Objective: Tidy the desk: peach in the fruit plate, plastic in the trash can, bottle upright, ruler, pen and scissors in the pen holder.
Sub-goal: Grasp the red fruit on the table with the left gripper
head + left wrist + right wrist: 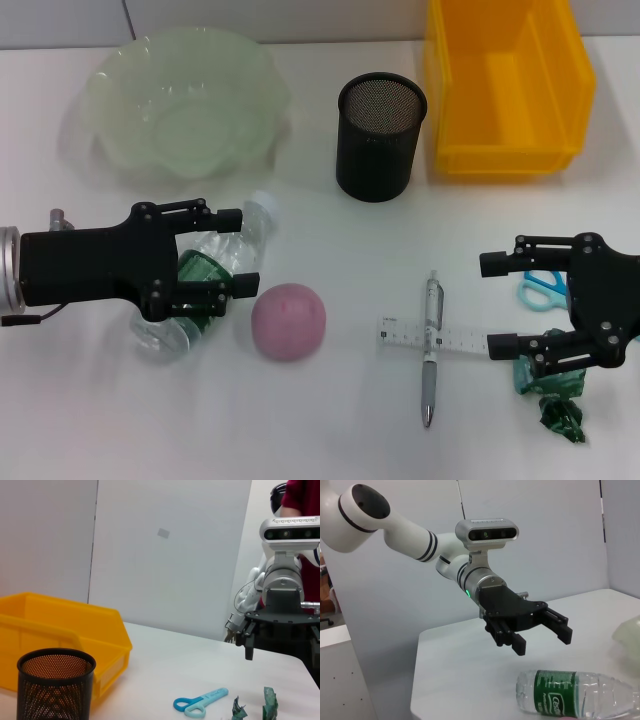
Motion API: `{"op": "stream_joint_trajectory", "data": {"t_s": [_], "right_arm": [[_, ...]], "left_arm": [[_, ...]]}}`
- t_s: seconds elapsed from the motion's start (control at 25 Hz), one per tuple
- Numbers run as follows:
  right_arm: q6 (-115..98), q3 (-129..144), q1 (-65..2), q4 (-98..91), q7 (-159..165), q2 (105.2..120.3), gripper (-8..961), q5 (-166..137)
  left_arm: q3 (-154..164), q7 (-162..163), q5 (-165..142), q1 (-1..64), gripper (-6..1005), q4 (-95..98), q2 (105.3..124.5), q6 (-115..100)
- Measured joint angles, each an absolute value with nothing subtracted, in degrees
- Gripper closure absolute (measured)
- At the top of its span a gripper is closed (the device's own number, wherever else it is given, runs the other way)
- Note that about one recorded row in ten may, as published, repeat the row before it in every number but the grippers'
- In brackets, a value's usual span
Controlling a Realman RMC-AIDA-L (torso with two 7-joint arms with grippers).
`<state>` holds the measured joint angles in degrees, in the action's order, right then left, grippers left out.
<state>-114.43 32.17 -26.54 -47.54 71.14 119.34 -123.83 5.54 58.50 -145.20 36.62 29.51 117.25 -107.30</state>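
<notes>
Bright, even light from overhead, in all three views.
The white tabletop (330, 420) is nearly washed out; the peach (288, 321) and mesh cup (380, 137) cast only soft, faint shadows. The clear bottle (580, 691) carries small glints. Focus is crisp, with slight softness toward the edges.

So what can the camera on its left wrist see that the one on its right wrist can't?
Only the left wrist view shows the yellow plastic bin, black mesh pen holder, blue scissors, crumpled green plastic and the open right hand. Only the right wrist view shows the clear bottle with a green label, lying on its side, and the open left hand above it. Both show the white desk.
</notes>
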Motion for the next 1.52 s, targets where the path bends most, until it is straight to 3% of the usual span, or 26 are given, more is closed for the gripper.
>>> {"op": "stream_joint_trajectory", "data": {"t_s": [0.88,1.16,1.52], "right_arm": [[-114.4,31.6,-26.0,-46.9,70.8,119.36,118,-123.7],[-114.4,31.4,-24.7,-47.1,70.8,119.31,118,-123.0],[-113.9,31.5,-23.0,-46.8,70.1,119.26,119,-122.2]], "left_arm": [[6.2,58.7,-139.5,35.4,220,30.1,117.22,-108.8],[13.3,58.8,-139.3,35.6,222,31.2,118.68,-105.4],[22.6,58.8,-139.2,37.1,223,26.7,118.81,-95.4]]}}
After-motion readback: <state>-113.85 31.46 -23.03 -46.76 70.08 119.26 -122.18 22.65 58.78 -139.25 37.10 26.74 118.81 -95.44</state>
